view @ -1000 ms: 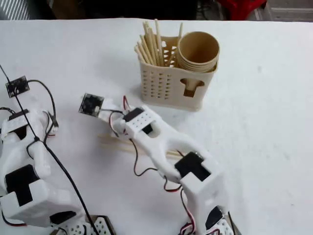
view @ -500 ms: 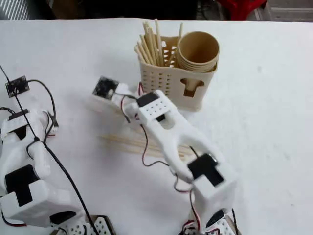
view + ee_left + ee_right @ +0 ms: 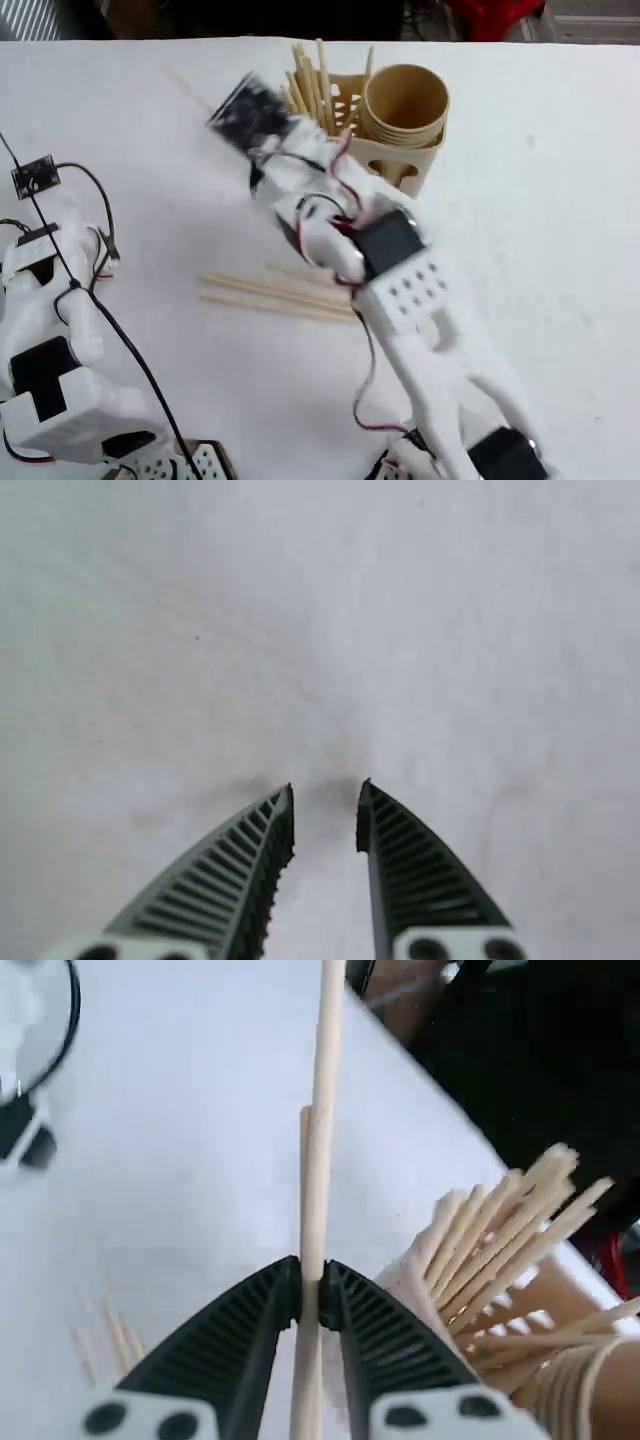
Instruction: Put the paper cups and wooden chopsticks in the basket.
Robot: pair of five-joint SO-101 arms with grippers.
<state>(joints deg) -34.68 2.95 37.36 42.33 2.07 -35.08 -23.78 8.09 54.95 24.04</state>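
Chopsticks (image 3: pixel 322 1110), seemingly a pair, pinched mid-length in right gripper (image 3: pixel 310 1290), clamped tight for the carry. Held tips-up close beside basket (image 3: pixel 418 170), likely to drop in next to paper cups (image 3: pixel 405 100). Loose chopsticks (image 3: pixel 270 292) lying on table (image 3: pixel 550 250). Right arm stretched forward. Left gripper (image 3: pixel 325 805) slightly parted, empty, low over table.

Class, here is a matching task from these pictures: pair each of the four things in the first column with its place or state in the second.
1 cups
2 right gripper
3 left gripper
4 loose chopsticks

a lying on the table
b open, empty
c stacked in the basket
d shut on a chopstick

Pairs: 1-c, 2-d, 3-b, 4-a
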